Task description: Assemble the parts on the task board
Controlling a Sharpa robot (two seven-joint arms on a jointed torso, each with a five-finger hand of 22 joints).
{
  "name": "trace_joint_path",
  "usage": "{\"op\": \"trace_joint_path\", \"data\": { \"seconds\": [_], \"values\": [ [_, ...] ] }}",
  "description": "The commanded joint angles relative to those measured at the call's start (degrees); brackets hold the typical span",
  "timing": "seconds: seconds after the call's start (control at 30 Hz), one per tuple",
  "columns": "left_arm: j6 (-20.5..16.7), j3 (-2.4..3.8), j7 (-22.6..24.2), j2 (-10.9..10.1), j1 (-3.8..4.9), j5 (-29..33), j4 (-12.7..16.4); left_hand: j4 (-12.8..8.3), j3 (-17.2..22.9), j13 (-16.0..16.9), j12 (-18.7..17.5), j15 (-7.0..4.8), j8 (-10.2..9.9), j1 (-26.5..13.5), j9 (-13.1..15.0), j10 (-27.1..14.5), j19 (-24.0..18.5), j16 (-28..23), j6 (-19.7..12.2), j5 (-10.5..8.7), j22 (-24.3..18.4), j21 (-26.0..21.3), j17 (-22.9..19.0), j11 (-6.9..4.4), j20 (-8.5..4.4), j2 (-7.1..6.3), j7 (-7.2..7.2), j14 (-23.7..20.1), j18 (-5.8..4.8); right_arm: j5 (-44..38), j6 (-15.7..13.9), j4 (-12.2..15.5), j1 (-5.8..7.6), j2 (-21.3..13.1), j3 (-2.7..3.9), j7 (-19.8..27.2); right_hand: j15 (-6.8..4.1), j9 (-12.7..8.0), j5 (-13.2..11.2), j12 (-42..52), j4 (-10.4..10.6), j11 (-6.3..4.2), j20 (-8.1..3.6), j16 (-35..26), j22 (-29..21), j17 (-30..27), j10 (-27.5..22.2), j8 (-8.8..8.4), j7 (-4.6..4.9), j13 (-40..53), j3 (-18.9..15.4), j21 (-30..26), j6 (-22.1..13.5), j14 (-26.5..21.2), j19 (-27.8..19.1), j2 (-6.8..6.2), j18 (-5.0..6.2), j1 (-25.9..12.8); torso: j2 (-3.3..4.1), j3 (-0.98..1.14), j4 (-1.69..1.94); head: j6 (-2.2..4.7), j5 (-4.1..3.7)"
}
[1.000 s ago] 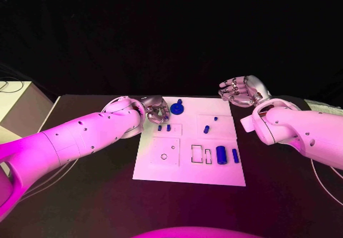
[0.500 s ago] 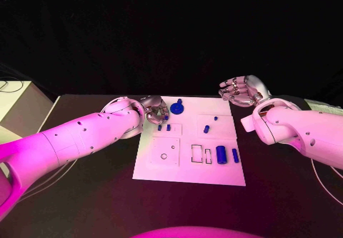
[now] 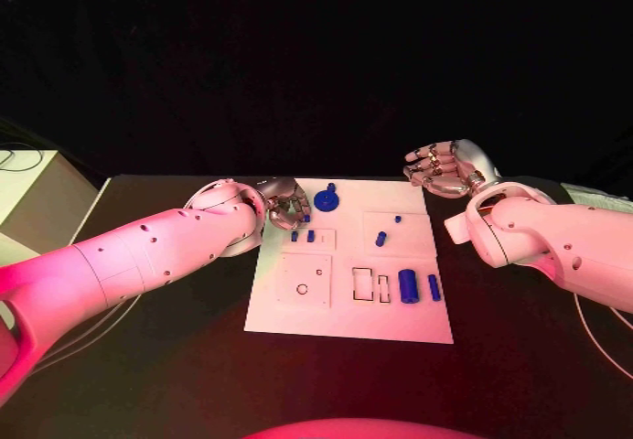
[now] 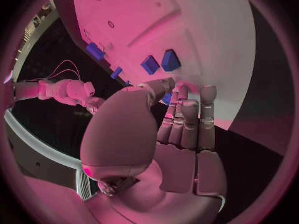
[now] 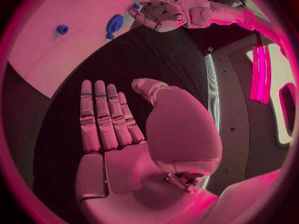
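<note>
A black counter (image 3: 158, 366) sits in a dark room, with the white task board (image 3: 349, 315) laid flat at its middle. The left robot hand (image 3: 285, 203) hovers at the board's far left corner, its digits part open and curled, gripping nothing, close beside the round blue part (image 3: 326, 199) and just above two small blue pegs (image 3: 302, 236). The right robot hand (image 3: 442, 169) is raised off the board's far right corner, also part open with nothing in it. To my eye the step in hand is letting go of a small blue piece set down on the board; it would go best with the left hand lifted straight off the piece, thumb and fingertip opening on opposite sides so the neighbours stay put. The parts are small, deep blue and look smooth; a larger cylinder (image 3: 409, 285) and a slimmer bar (image 3: 434, 287) lie toward the near right, next to outlined rectangular slots (image 3: 364, 283), and two more small pieces (image 3: 381, 239) sit mid-board.
</note>
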Motion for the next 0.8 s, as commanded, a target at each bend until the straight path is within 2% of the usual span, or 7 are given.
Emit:
{"op": "trace_joint_path", "data": {
  "seconds": [0.03,0.27,0.37,0.47,0.63,0.73,0.8],
  "values": [
    [0.18,0.04,-0.6,-0.08,0.01,0.55,-0.01,0.0,-0.31,-0.02,-0.54,0.22,-0.39,-0.35,-0.08,-1.4,-0.97,-0.44,-0.58,-0.05,-0.74,-0.8,-1.07,0.48,0.28,-0.13,-0.16,-1.2,-0.01,-0.22,1.06,-0.15,-0.04,0.01,0.02,0.36,0.43,-0.08,0.23,-0.44,-0.19,0.19,0.14,-0.49,-0.2,-0.16,-0.47,-0.24,1.87,-0.11,-0.18,0.03,-0.35,-0.02,-0.36,0.25,0.71,-0.25,-0.05,-0.03,-0.01,0.04,-0.05],
    [1.19,0.72,-0.21,-0.65,0.03,2.52,-1.83,-0.09,-0.46,-0.22,-1.16,0.84,-0.99,-0.28,-0.22,-3.63,-2.92,-1.28,-1.24,-0.11,-2.47,-2.41,-4.99,1.2,0.84,-0.27,-0.49,-4.04,0.4,-1.29,2.83,-1.92,-0.05,0.04,0.02,1.35,-0.93,0.13,-2.4,0.01,-3.21,-1.06,-1.07,0.6,-0.95,-0.6,1.39,0.51,0.43,-0.15,0.92,1.41,1.69,3.54,2.54,0.29,0.89,2.72,-0.07,-0.02,0.02,0.25,-0.2],
    [0.78,1.68,0.75,-1.15,0.04,5.25,-2.83,-0.2,-0.39,-0.24,-1.21,0.92,-0.98,-0.1,-0.2,-3.98,-3.62,-1.7,-1.14,-0.06,-3.08,-2.94,-7.04,1.29,0.93,-0.19,-0.33,-5.29,0.57,-2.81,4.01,-3.02,-0.05,0.05,0.02,1.64,-1.96,0.17,-4.91,-0.35,-4.71,-1.74,-2.31,1.59,-0.69,-0.55,2.6,0.7,-0.28,-0.21,1.09,2.84,2.72,6.4,5.24,0.29,0.82,3.97,-0.1,-0.06,0.01,0.3,-0.33],
    [0.48,3.2,1.97,-1.73,0.04,10.26,-3.65,0.18,-0.74,-0.18,-1.07,1.11,-0.96,-0.63,-0.15,-4.31,-4.43,-2.11,-0.91,-0.09,-3.72,-3.6,-8.78,1.43,1.14,-0.22,0.07,-6.44,0.73,-5.53,6.08,-4.41,-0.04,0.07,0.02,1.79,-3.49,0.24,-7.08,-0.31,-5.87,-2.69,-3.94,3.38,0.43,0.11,5.4,1.04,-1.02,-0.07,0.18,5.48,4.4,10.81,8.88,0.74,0.75,4.67,-0.12,-0.07,0.01,0.4,-0.46],
    [-0.46,5.68,4.18,-3.34,0.05,20.29,-3.62,1.23,-2.12,0.12,-0.17,1.13,-0.68,-1.9,0.06,-4.23,-5.36,-2.8,-0.06,-0.06,-4.56,-4.85,-11.77,1.31,1.44,-0.23,0.4,-8.19,0.84,-11.63,8.88,-6.33,-0.02,0.01,0.03,1.56,-6.61,0.33,-7.38,-0.33,-7.6,-4.85,-7.66,8.07,4.57,3.03,10.94,1.77,-2.68,0.16,-2.43,12.42,8.21,19.86,15.4,1.38,0.63,5.61,-0.15,-0.14,0.15,0.59,-0.67],
    [-1.75,6.47,5.9,-4.73,0.05,26.65,-2.98,1.41,-2.36,0.53,1.24,0.67,0.49,-1.71,0.57,-2.89,-5.69,-3.67,2.02,0.05,-5.2,-5.88,-12.79,0.78,1.16,0.25,1.2,-8.91,0.89,-16.93,11.05,-7.29,-0.02,0.14,0.03,0.28,-7.99,-0.12,-6.94,-2.08,-8.64,-5.94,-9.6,13.13,8.99,6.69,13.52,1.16,-3.38,0.32,-3.16,18.58,10.06,25.34,17.97,1.64,0.51,6.0,-0.26,-0.08,0.07,0.87,-1.08],
    [-2.26,6.78,7.55,-5.89,0.0,32.93,-2.36,1.36,-2.33,0.85,2.27,0.27,1.11,-1.45,0.81,-1.72,-5.62,-3.99,2.9,0.06,-5.45,-6.23,-13.19,0.26,0.85,0.6,1.83,-8.95,0.93,-21.12,12.56,-7.73,-0.02,0.31,0.03,-1.19,-8.39,-0.39,-6.93,-3.25,-8.91,-6.25,-10.07,16.71,11.4,9.31,14.38,0.6,-3.56,0.41,-2.83,21.6,10.63,26.2,18.3,1.39,0.29,5.81,-0.23,-0.09,0.02,1.06,-1.43]
  ]
}}
